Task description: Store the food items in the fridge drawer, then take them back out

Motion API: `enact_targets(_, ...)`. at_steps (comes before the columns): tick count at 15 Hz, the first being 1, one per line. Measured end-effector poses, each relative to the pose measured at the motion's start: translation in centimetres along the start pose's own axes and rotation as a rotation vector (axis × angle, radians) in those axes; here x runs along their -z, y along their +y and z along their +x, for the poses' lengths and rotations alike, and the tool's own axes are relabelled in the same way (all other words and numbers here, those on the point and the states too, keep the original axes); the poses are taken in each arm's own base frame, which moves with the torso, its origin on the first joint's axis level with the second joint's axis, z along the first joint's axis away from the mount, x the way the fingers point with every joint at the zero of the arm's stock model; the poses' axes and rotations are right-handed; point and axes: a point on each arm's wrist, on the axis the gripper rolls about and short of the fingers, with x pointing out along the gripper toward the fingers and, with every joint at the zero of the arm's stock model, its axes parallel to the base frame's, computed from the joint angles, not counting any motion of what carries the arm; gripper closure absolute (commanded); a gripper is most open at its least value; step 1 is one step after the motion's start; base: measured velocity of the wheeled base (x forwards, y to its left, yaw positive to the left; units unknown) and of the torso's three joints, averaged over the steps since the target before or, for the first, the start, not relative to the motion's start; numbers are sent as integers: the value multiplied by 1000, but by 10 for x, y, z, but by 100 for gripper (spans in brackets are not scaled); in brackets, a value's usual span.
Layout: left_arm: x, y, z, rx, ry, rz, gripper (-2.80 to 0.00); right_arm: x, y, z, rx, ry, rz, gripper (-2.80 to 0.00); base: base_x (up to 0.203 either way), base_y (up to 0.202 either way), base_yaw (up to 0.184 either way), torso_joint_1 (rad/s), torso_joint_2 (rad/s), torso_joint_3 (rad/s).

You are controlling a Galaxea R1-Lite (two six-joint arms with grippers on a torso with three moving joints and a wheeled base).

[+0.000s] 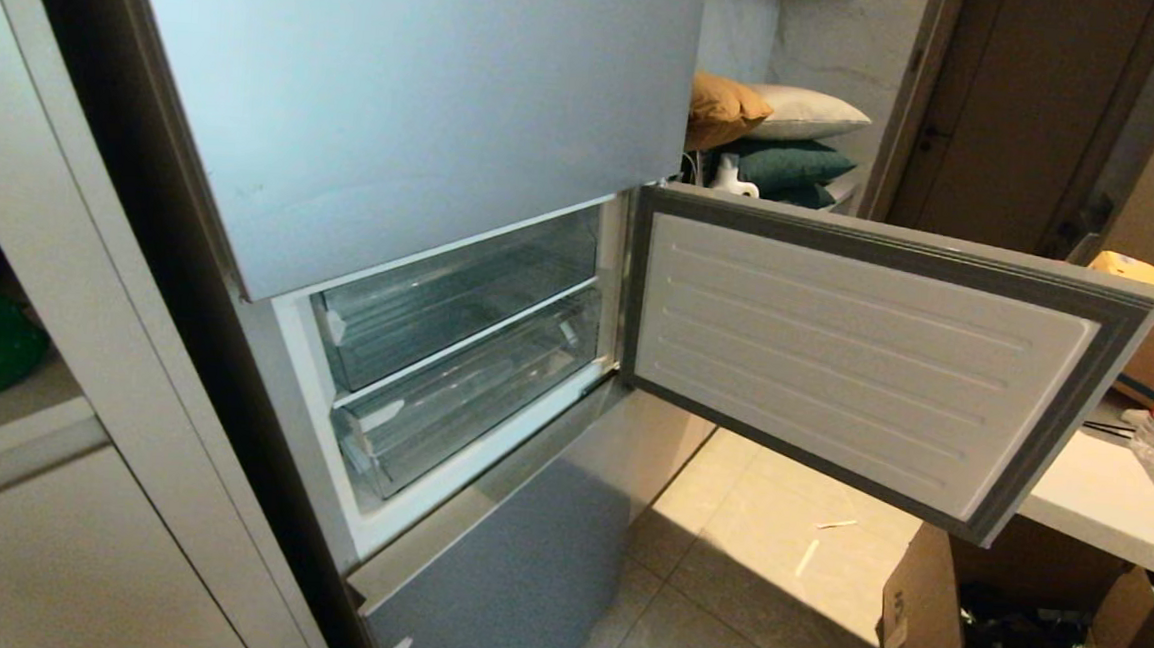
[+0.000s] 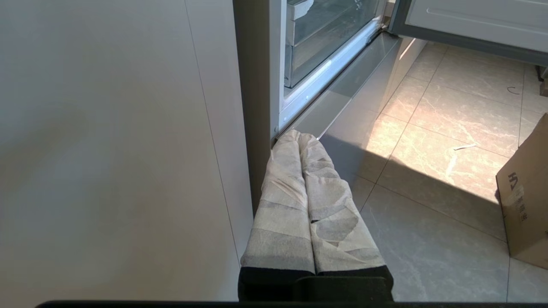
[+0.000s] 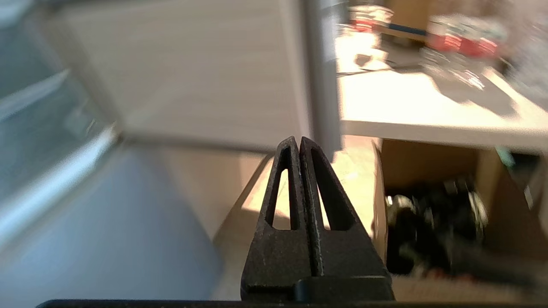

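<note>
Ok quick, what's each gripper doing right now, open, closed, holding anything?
Left gripper: tape-wrapped jaws closed, holding nothing.
Right gripper: black jaws closed, holding nothing.

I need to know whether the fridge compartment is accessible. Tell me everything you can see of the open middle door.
The middle door is swung wide open to the robot's right, hinged beside the compartment. Its inner face is white ribbed plastic framed by a grey gasket; the outer skin looks blue-grey. It stands above the tiled floor, its free edge reaching toward the white table. Nothing touches it. Behind it, two clear drawers sit pushed in, with no food visible.
</note>
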Motion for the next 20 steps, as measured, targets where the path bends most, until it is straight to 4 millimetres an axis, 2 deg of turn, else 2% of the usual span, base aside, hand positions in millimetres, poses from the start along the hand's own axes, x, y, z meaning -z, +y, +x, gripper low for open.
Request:
enact_targets(2,0,0,0,0,0,0,0,-21,3,31,139,-6,80,0,0,0,0,0,0,0)
enact_targets(3,0,0,0,0,0,0,0,-30,-2,49,224,-26,104,0,0,0,0,0,0,0)
enact_targets(5,0,0,0,0,0,0,0,-41,-22,77,355,-54,124,0,0,0,0,0,0,0)
enact_targets(7,0,0,0,0,0,0,0,-49,-55,102,435,-69,136,0,0,0,0,0,0,0)
enact_targets(10,0,0,0,0,0,0,0,-54,-100,132,464,-84,129,0,0,0,0,0,0,0)
enact_targets(14,0,0,0,0,0,0,0,-56,-143,175,472,-71,114,0,0,0,0,0,0,0)
enact_targets(17,0,0,0,0,0,0,0,-52,-161,208,446,-47,122,0,0,0,0,0,0,0)
enact_targets(20,0,0,0,0,0,0,0,-45,-158,244,364,-21,128,0,0,0,0,0,0,0)
